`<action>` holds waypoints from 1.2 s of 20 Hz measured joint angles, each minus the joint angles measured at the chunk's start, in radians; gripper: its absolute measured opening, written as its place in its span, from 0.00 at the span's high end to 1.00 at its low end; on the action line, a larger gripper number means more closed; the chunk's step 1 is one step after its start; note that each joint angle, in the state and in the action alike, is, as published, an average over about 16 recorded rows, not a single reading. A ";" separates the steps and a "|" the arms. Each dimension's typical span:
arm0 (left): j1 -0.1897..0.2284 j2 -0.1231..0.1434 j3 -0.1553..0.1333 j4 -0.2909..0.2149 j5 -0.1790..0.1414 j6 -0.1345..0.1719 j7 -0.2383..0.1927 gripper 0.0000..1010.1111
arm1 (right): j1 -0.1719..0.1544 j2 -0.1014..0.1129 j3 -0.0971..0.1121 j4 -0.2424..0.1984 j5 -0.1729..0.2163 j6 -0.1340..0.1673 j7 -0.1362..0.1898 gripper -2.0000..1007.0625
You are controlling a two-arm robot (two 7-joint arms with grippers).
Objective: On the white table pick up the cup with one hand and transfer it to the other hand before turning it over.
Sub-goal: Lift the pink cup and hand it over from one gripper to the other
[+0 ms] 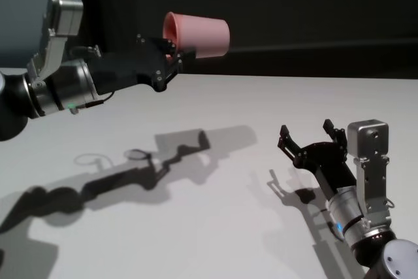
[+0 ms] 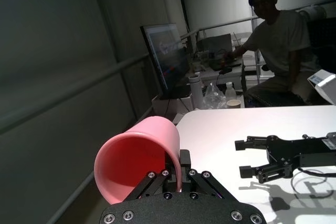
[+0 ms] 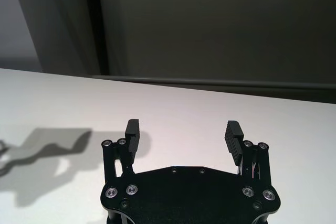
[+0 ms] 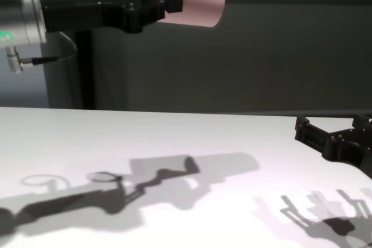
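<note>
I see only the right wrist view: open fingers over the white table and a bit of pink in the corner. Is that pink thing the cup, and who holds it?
Observer: Yes, it is the cup. The left gripper holds it in the air, fingers shut on the rim.
Operator: How does the cup lie?
Observer: On its side. In the chest view the base points toward the robot's right and the mouth toward the left arm.
Operator: Is my right gripper near it?
Observer: No. The right gripper is low over the white table, open, apart from the cup.
</note>
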 joint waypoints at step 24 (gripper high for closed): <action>0.021 -0.038 -0.003 0.064 -0.157 0.034 -0.037 0.95 | 0.000 0.000 0.000 0.000 0.000 0.000 0.000 0.01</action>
